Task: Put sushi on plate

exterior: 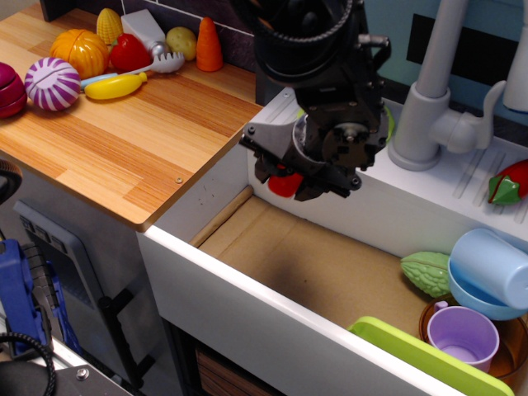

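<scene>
My gripper is shut on the sushi, a small red-topped piece that shows between the black fingers. It hangs in the air above the sink floor, at about the height of the sink's back rim. The light-green plate lies on the white counter behind the sink, almost wholly hidden by my arm; only a thin edge shows to the right of the wrist.
The sink holds a green bitter gourd, a blue cup, a purple cup and a lime-green tray at right. A faucet stands behind. Toy vegetables lie on the wooden counter at left.
</scene>
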Controlling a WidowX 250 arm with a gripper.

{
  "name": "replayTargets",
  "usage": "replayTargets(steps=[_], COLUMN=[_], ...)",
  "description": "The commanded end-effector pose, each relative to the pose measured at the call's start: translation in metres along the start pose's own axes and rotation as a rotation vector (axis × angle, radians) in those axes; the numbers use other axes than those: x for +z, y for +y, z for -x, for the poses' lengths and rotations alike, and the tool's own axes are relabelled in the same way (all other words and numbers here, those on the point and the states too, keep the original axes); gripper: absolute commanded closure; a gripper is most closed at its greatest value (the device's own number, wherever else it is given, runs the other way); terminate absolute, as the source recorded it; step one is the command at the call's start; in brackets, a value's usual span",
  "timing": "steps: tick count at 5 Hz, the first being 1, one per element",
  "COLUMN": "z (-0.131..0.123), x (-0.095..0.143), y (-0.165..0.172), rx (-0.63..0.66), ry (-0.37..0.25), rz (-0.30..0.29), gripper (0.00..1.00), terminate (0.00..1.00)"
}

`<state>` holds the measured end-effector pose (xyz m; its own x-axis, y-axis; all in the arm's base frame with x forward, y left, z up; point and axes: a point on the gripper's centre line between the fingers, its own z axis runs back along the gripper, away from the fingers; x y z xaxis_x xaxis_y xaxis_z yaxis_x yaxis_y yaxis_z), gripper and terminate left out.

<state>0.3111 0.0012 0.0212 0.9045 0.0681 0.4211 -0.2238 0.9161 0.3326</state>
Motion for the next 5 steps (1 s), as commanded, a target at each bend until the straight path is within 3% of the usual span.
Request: replayTargets(steps=[1, 4, 5], z=[-0.053, -0.096, -0.106], x=[0.014, -0.02, -0.023], y=[-0.002, 0.004, 0.004], rx=[-0.12, -0.211, -0.223], ry=[-0.071, -0.131, -0.125], rz=[0.073, 0.181, 0.223], gripper=[1.0, 1.0, 0.0], terminate=[0.0, 0.0, 1.0])
